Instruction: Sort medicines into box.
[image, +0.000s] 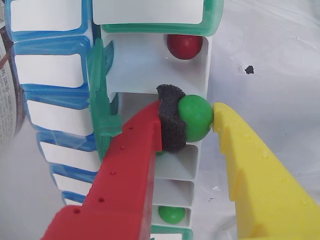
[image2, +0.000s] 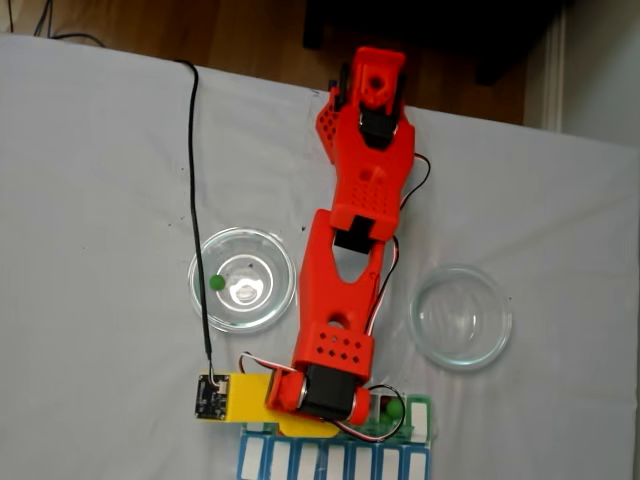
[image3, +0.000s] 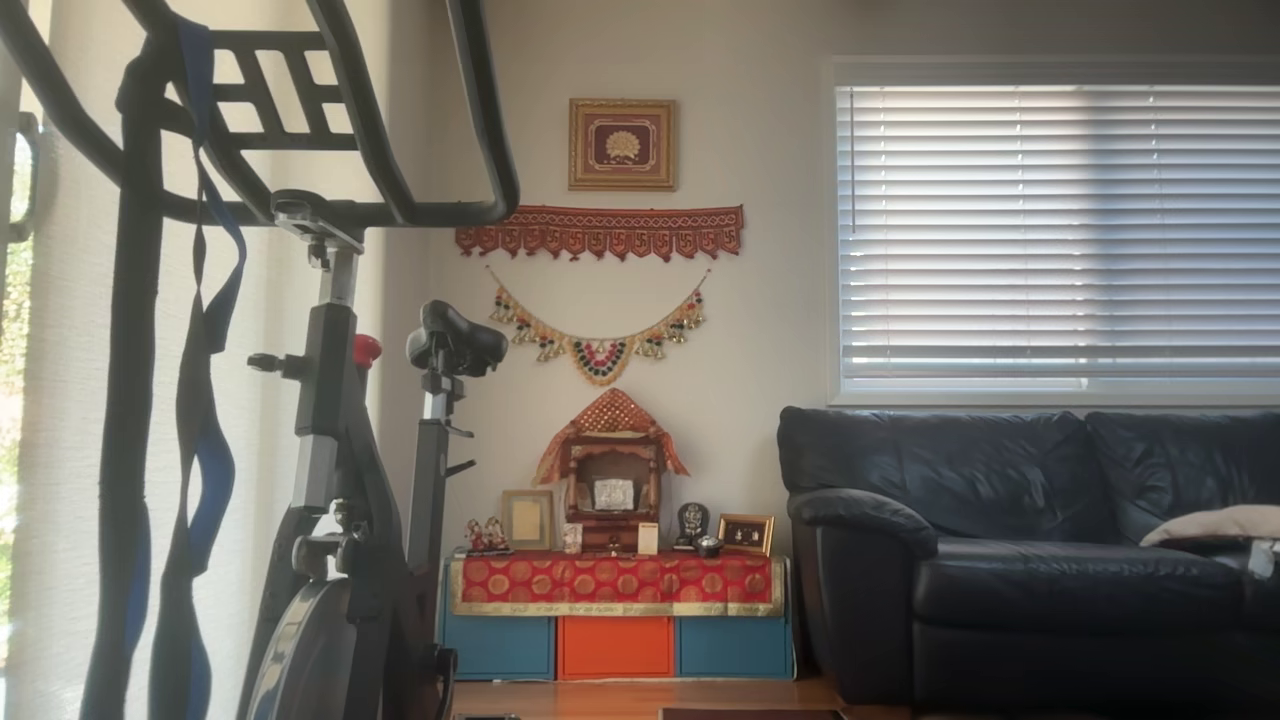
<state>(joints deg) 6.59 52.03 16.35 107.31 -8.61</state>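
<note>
At the wrist view's centre, the red-and-yellow tool (image: 200, 122) grips a glossy green ball (image: 195, 118) above the green-lidded pill organizer's (image: 150, 65) open white compartment, apparently poised for dropping.

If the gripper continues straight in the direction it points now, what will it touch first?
Probably the white compartment of the green-lidded pill box, which lies directly under the gripper shut on the glossy green ball. Depth is unclear; a dark red ball sits one compartment further.
</note>
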